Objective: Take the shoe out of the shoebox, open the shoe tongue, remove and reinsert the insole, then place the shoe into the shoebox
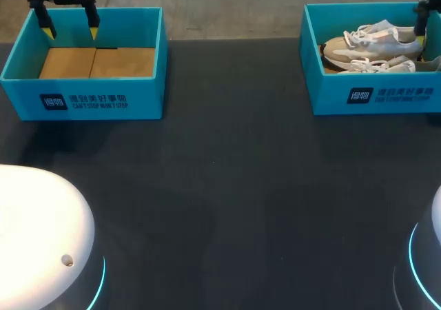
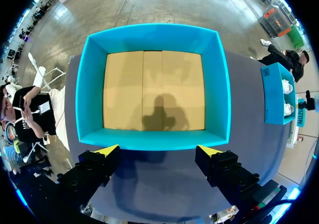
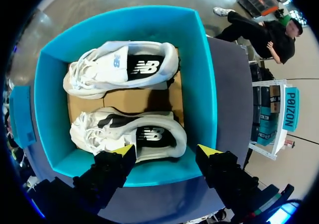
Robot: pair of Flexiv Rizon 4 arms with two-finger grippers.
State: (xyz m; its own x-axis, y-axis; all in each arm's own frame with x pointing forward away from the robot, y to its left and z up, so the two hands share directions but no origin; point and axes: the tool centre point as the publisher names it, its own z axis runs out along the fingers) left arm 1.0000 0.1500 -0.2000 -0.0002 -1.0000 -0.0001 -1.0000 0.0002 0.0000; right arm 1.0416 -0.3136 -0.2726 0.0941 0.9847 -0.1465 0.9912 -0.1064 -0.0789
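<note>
Left hand [image 1: 71, 29]: upper left of the head frame, fingers pointing straight down, hovering over the far edge of the left shoebox [image 1: 83, 102]. Fingers are apart and grip nothing. In the left wrist view the yellow tips sit just over one wall of that box. The brown cardboard floor [image 2: 154, 89] lies ahead of them, with the hand's shadow on it.

Right hand [image 3: 166, 150]: at the upper right edge of the head frame and mostly cut off, with only one dark finger and its yellow tip showing over the far right part of the right shoebox [image 1: 375, 96]. In the right wrist view the fingers are apart and hold nothing. The hand is above the box wall closest to it.

Both shoes are in the right shoebox, side by side on their soles, openings up, toes the same way, with a strip of cardboard between them. The nearer shoe [image 3: 129, 132] has its heel end just under one yellow tip; contact can't be judged. The farther shoe [image 3: 122, 69] lies against the opposite wall.

Both boxes stand on the dark bench [image 1: 227, 186], well apart, at the upper left and upper right of the head frame.
</note>
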